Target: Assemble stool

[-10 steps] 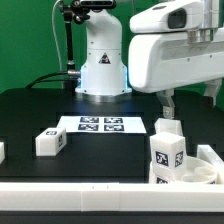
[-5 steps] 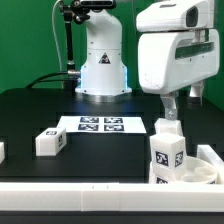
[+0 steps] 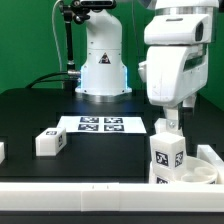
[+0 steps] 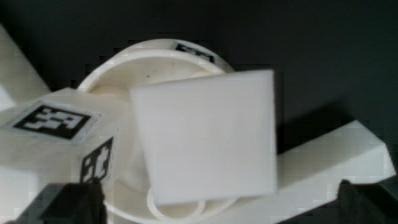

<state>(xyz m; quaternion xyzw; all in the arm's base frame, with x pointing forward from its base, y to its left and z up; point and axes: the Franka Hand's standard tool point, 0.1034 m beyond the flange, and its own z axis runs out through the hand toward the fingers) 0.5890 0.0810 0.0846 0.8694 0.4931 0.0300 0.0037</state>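
The stool's round ring seat [image 3: 192, 176] lies at the exterior view's right front, against the corner rails. One block leg [image 3: 167, 156] stands upright on it, with marker tags on its sides. A second leg [image 3: 168, 128] shows just behind. A third leg [image 3: 50, 142] lies loose on the black table toward the exterior view's left. My gripper [image 3: 173, 109] hangs open a little above the upright legs. In the wrist view the ring seat [image 4: 157, 58] curves round a leg's plain white end [image 4: 210, 130], and a tagged leg [image 4: 59, 122] lies beside it. My open gripper [image 4: 217, 205] holds nothing.
The marker board [image 3: 100, 124] lies flat in front of the robot base [image 3: 102, 65]. A long white rail [image 3: 80, 196] runs along the front edge, and another rail [image 3: 213, 156] closes the exterior view's right corner. A small white piece [image 3: 2, 150] sits at the far left edge.
The hand has turned about its axis and shifted toward the exterior view's left, coming over the upright legs. The jaws stayed open; no part moved.
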